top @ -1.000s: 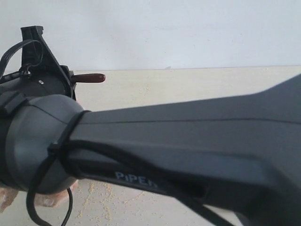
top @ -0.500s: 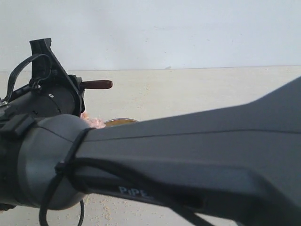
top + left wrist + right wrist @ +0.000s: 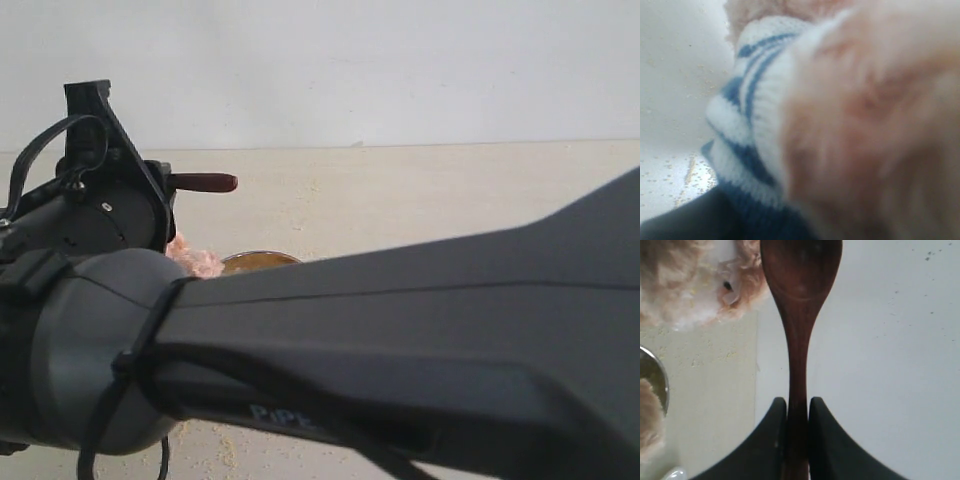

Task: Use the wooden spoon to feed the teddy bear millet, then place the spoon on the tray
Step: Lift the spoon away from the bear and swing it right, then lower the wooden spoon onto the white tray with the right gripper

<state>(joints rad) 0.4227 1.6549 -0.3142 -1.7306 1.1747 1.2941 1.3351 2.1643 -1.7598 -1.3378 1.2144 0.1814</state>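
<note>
Our right gripper pinched the wooden spoon by its thin handle, scoop end just beside the face of the teddy bear — to reach its mouth, we thought. The left camera saw mostly fur and stripy shirt — we could not tell whether our left gripper was spread or squeezed.

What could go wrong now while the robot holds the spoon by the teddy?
1. The right tool pinches the wooden spoon only by its slim handle, so it could twist or slip.
2. The spoon's end is close to the teddy bear and might poke its face.
3. The steel bowl sits beside the bear; a bump could spill more millet.
</note>
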